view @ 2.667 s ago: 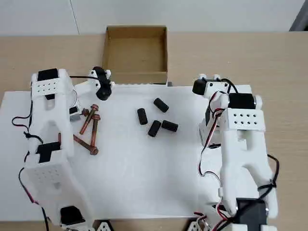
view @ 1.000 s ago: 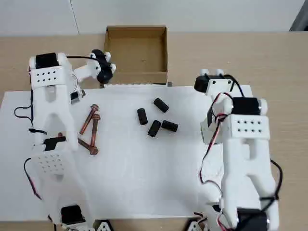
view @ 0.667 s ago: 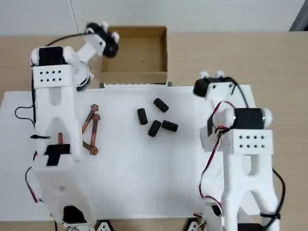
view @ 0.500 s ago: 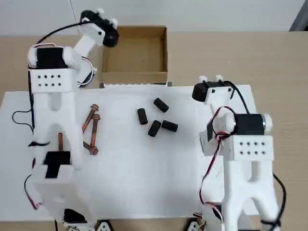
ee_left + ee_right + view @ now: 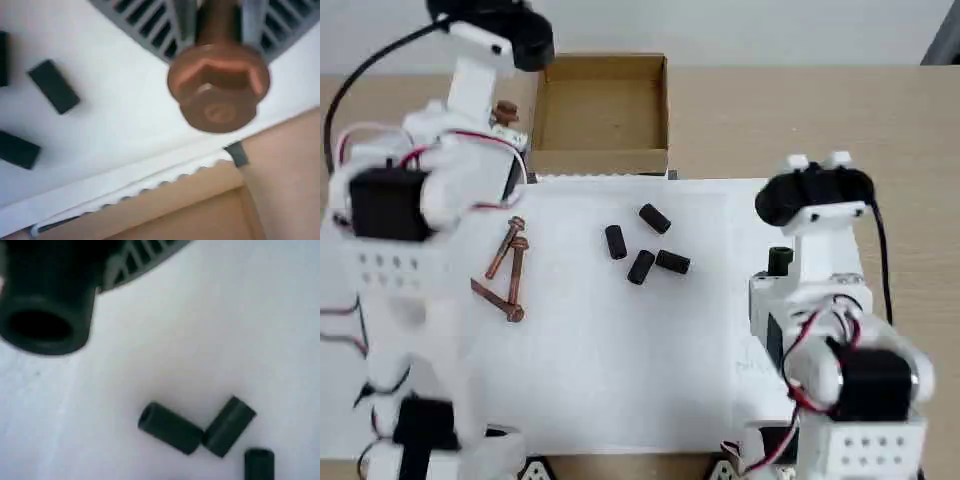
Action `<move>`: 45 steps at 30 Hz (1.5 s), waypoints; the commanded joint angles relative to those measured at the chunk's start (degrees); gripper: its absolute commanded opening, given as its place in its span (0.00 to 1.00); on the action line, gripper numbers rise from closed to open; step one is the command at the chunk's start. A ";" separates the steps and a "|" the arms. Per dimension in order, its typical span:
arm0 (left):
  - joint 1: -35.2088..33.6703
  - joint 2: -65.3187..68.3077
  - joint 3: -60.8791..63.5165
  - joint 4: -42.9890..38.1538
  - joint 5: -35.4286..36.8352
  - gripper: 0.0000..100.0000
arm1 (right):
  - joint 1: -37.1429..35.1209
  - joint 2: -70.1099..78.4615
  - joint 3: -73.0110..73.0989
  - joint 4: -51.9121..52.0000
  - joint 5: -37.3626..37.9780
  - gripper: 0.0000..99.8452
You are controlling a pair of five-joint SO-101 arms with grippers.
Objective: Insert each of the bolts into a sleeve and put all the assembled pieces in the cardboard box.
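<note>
My left gripper (image 5: pixel 505 113) is raised by the cardboard box's (image 5: pixel 605 150) left side and shut on a copper bolt (image 5: pixel 505 109). In the left wrist view the bolt's hex head (image 5: pixel 218 90) points out from between the jaws. My right gripper (image 5: pixel 779 263) hangs over the mat's right part, shut on a black sleeve (image 5: pixel 779 259), whose open end (image 5: pixel 44 322) faces the wrist camera. Three bolts (image 5: pixel 510 268) lie on the mat's left. Several loose sleeves (image 5: pixel 642 245) lie in the middle, also seen as sleeves (image 5: pixel 170 427) and as sleeves (image 5: pixel 54 86).
A white mat (image 5: pixel 620 370) covers the table, with bare room toward the front. The open box stands just behind the mat's back edge (image 5: pixel 125 192). Both arms' white bodies rise high at the left (image 5: pixel 410 260) and right (image 5: pixel 840 380).
Both arms have risen toward the camera. The left gripper swung from the mat's back left corner up beside the box with its bolt. The right wrist lifted, bringing its sleeve into sight.
</note>
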 commanded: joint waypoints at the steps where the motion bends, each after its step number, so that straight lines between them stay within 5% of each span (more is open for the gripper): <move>1: 2.46 -11.52 7.43 0.53 5.54 0.00 | -0.31 -2.86 -0.26 -1.36 -2.99 0.00; 17: 3.69 -59.34 61.85 -24.35 15.38 0.00 | -0.92 -17.36 15.30 -9.89 -6.95 0.00; 23: 3.87 -71.21 75.82 -32.44 20.66 0.00 | -9.54 -29.49 27.87 -17.36 -7.21 0.00; 31: 4.13 -84.13 87.96 -37.45 29.80 0.00 | -17.10 -45.05 42.64 -28.09 -6.86 0.00; 45: 10.20 -92.04 95.16 -40.62 43.69 0.00 | -32.13 -44.79 49.58 -34.59 -5.63 0.00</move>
